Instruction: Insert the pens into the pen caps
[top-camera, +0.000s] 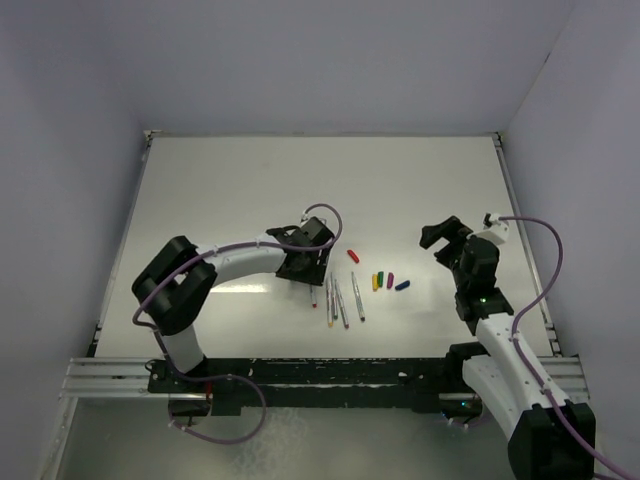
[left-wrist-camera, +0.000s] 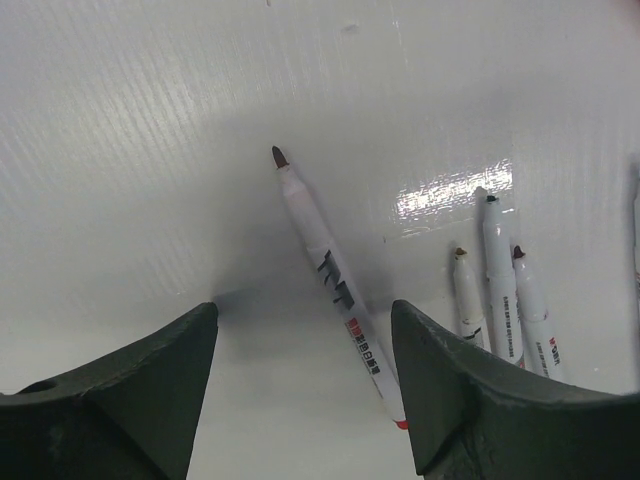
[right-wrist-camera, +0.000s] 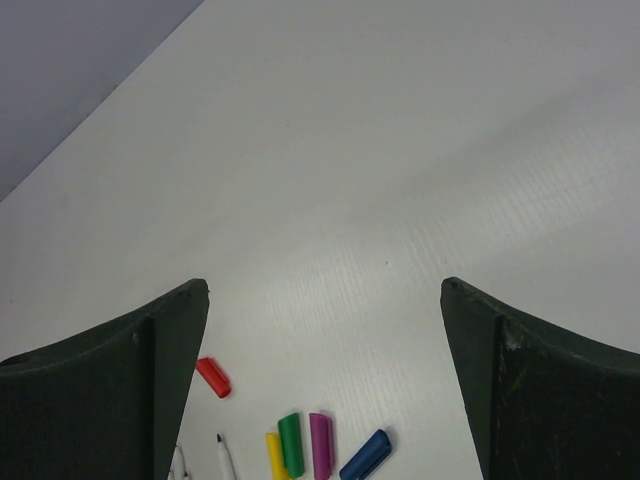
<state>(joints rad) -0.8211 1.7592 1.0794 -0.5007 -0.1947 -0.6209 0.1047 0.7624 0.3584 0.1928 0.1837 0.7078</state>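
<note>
**Left claw straddles one pen, jaws apart**

Left gripper (top-camera: 303, 268) hangs low over the white table (top-camera: 300, 180) with its jaws parted and nothing clamped. In the left wrist view the left gripper (left-wrist-camera: 302, 305) has one pen (left-wrist-camera: 330, 280) lying flat on the table between its two dark fingers (left-wrist-camera: 150, 390). The pen runs diagonally, its dark tip pointing away from the camera. Its rear end lies right beside the finger on the right of that view; whether they touch cannot be told.

Three more pens (left-wrist-camera: 497, 270) lie side by side to the right of that finger, tips pointing away. From above, the pens (top-camera: 340, 305) form a loose row of whitish sticks near the table's middle, just beside the left gripper.

Right gripper (top-camera: 440, 238) is held above the table to the right of the caps, released wide and empty. In its wrist view the right gripper (right-wrist-camera: 324, 284) shows pen caps and a pen on the table between the fingers.

The pen caps lie loose on the table between the two grippers. The red cap (top-camera: 353, 254) sits apart, nearest the left gripper. The yellow cap (top-camera: 375, 282), green cap (top-camera: 381, 277), purple cap (top-camera: 390, 280) and blue cap (top-camera: 402, 285) cluster together just right of the pens.
</note>
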